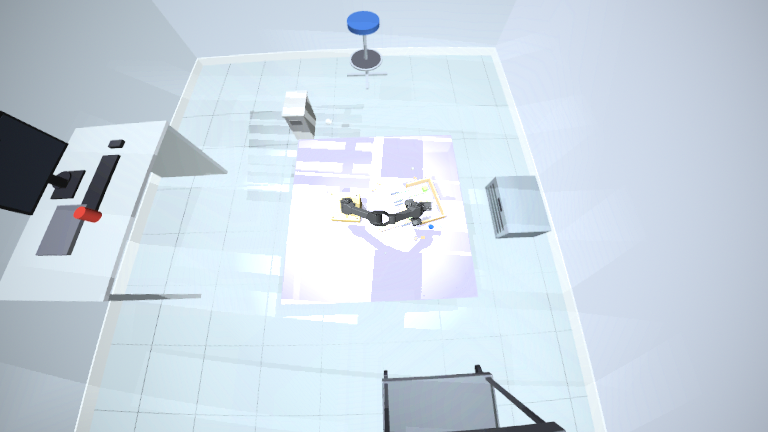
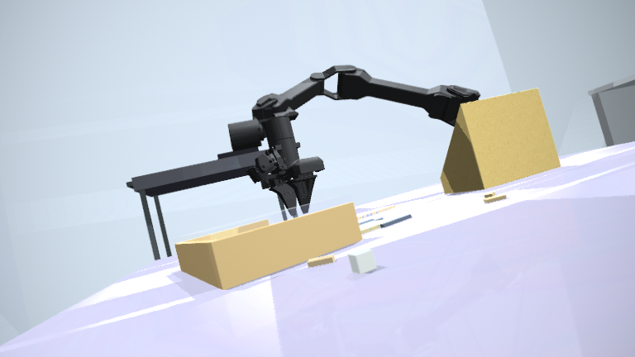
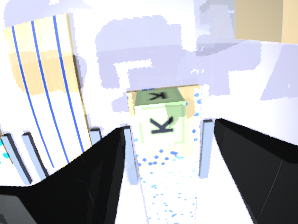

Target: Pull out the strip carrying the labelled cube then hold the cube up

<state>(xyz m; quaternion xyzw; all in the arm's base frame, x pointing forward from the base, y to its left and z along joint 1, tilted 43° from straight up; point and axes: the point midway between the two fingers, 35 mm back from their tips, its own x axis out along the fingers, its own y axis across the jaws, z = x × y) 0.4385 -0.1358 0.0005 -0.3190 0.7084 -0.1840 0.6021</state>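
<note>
In the wrist view a pale green cube (image 3: 161,124) marked K sits on the far end of a strip with blue dots (image 3: 170,187). The strip runs between two pale blue rails (image 3: 131,157) (image 3: 205,150). A wooden strip with blue lines (image 3: 45,65) lies to its left. My gripper (image 3: 169,130) (image 2: 298,213) is partly open, with nothing held. In the wrist view its fingers appear on either side of the dotted strip, pointing towards the cube. In the exterior view the fingertips are behind the wall of the wooden tray (image 2: 284,248). The strip's near end is out of the wrist view.
Outside the tray are a white cube (image 2: 363,260) and a small wooden block (image 2: 321,260). A dark bar (image 2: 396,221) lies by the strips. A large tan wedge (image 2: 510,141) stands near the arm's base. A blue object (image 1: 430,226) lies outside the tray corner.
</note>
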